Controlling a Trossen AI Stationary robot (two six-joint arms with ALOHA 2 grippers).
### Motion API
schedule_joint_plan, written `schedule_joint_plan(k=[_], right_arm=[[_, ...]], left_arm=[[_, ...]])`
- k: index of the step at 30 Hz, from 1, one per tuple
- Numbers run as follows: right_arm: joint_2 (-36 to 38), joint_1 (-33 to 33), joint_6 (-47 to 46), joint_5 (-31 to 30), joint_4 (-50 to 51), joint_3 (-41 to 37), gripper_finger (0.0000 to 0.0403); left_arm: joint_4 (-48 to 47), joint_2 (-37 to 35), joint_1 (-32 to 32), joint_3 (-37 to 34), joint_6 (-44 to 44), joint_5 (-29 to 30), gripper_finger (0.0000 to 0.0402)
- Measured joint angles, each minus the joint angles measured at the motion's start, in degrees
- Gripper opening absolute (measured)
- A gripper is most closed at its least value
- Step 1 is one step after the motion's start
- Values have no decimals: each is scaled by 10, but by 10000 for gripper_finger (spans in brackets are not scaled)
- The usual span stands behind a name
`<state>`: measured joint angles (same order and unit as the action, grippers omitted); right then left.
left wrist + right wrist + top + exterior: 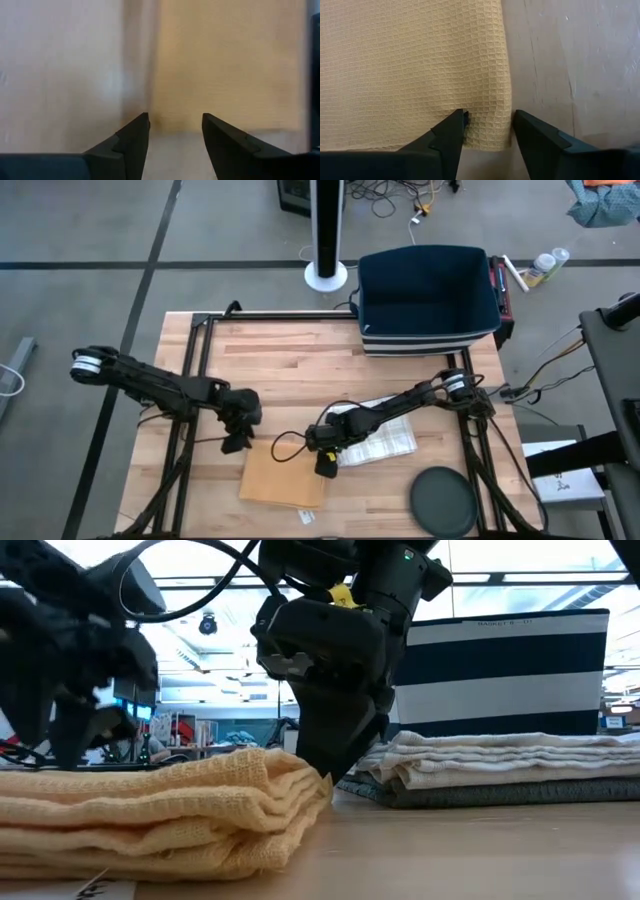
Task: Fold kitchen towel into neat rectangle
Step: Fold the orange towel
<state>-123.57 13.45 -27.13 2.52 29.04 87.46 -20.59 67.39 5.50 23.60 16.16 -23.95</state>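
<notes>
The wooden desk [280, 350] is carrying everything here, and beyond both end effectors, at its far edge, a dark blue bin [428, 298] with pale stripes is standing. Just behind the right end effector [325, 467], under that arm, a stack of pale folded cloths [385, 438] is lying on a grey one, and a round dark disc [443, 500] is sitting on the desk's near edge to that end effector's outer side. The yellow waffle-weave kitchen towel [284, 476] is lying folded into a rectangle between the two end effectors and slightly nearer the front edge than either; in the high view its long axis is running roughly from left to right across the desk, tilted a little, and in the low view its layered folded edge is facing the right end effector. The right end effector is pointing down at the towel's far corner on its own side, its two fingers standing apart with the towel's corner edge lying between them, not clamped on it. The left end effector [236, 444] is hanging just beside the towel's opposite far corner, fingers likewise spread and gripping nothing, the towel's edge lying just ahead of them.
</notes>
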Motion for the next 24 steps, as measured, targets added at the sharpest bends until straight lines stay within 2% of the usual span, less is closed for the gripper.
schedule_joint_plan(k=[2,6,13,16,22,24], right_arm=[[0,0,1,0,0,0,161],[-1,0,8,-1,-1,0,156],[-1,-1,17,-10,-9,-1,155],[-1,-1,19,-13,-11,-1,145],[-1,-1,23,-16,-14,-2,106],[-2,-1,25,-17,-18,-2,87]], left_arm=[[23,28,3,-7,-12,23,173],[49,63,8,-6,-48,34,171],[75,76,16,-11,-73,42,158],[90,77,21,-18,-70,47,128],[101,79,32,-24,-53,56,17],[107,78,33,-25,-49,56,11]])
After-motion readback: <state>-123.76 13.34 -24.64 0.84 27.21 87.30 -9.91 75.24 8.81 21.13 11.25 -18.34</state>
